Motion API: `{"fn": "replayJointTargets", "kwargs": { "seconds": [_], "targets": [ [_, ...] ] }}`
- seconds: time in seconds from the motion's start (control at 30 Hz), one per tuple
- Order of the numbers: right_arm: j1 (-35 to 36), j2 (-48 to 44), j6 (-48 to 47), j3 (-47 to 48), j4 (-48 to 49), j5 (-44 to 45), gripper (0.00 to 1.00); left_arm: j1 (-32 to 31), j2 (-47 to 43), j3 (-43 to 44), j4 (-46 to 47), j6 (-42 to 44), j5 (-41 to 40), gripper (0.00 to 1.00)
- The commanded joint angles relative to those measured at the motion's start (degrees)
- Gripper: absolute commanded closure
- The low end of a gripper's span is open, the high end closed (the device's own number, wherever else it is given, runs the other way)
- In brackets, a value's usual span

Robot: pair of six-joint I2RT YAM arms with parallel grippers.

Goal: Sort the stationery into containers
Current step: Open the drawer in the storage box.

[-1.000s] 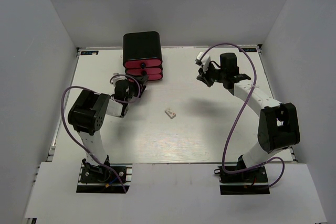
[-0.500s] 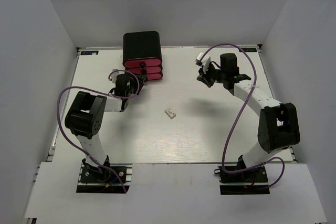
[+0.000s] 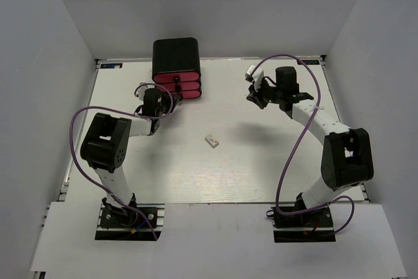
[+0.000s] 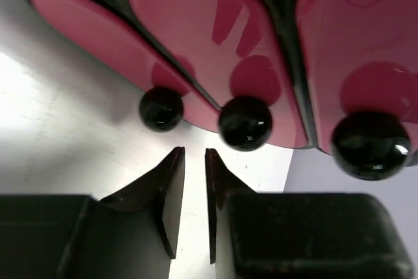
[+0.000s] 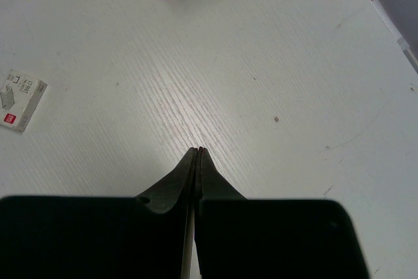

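The left jaws are standing a slit apart and empty, just short of the black knobs (image 4: 245,123) on the pink drawers (image 4: 196,37), probably to pull one open, while the right jaws are hanging pressed together, the small white box (image 5: 23,91) lying ahead to their left.

A: Surface?
B: White table (image 3: 261,161), fine streaky grain, one dark speck (image 5: 276,119).
A: Surroundings?
B: Plain pale grey panels on three sides: left wall (image 3: 46,96), back wall (image 3: 215,11), right wall (image 3: 385,63). White ledge (image 3: 215,240) along the near edge. Light even, with a soft sheen mid-table.
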Motion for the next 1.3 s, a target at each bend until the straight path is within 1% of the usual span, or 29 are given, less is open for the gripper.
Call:
{"fn": "replayJointTargets", "kwargs": {
  "seconds": [0.0,0.03,0.07,0.17,0.2,0.37,0.43,0.47,0.77,0.8,0.93,1.27],
  "targets": [
    [-0.39,-2.34,-0.06,-0.31,0.45,-1.25,1.0,0.48,-0.49,-1.53,-0.66,0.62,0.51,0.71],
    [-0.57,-1.99,-0.06,-0.4,0.54,-1.33,1.0,0.48,-0.49,-1.53,-0.67,1.32,0.51,0.69],
    [-0.48,-2.16,-0.06,-0.49,0.54,-1.42,1.0,0.48,-0.49,-1.53,-1.19,1.32,0.51,0.65],
    [-0.39,-1.99,-0.23,-0.75,0.63,-1.42,1.0,0.48,0.82,-0.04,-2.42,2.73,0.51,0.58],
    [-0.65,-2.08,-0.23,-0.58,0.45,-1.25,1.0,0.48,0.83,1.44,-2.43,3.51,0.51,0.57],
    [-0.66,-2.08,-0.58,-0.75,0.54,-1.16,1.0,0.48,3.11,3.38,-2.17,4.22,1.03,0.53],
    [-0.92,-1.12,-0.67,-0.84,0.54,-1.16,1.0,0.48,4.78,4.17,-2.16,4.22,1.03,0.53],
    [-0.92,-2.15,-0.76,-0.75,0.63,-1.07,1.0,0.48,4.78,4.18,-2.68,4.22,1.03,0.53],
    [-1.53,-1.46,-1.02,-0.57,0.36,-1.07,1.0,0.48,6.98,5.24,0.56,4.22,-1.25,0.52],
    [-1.53,-1.2,-1.11,-0.57,0.19,-1.24,1.0,0.48,7.5,5.24,1.26,3.7,-1.25,0.51],
    [-1.62,-0.85,-1.29,-0.4,0.01,-1.33,1.0,0.48,8.03,5.24,4.07,3.17,-1.25,0.51],
    [-1.97,0.29,-1.55,0.48,-0.16,-1.33,1.0,0.48,10.58,5.94,4.88,-0.35,-2.92,0.49]
  ]
}}
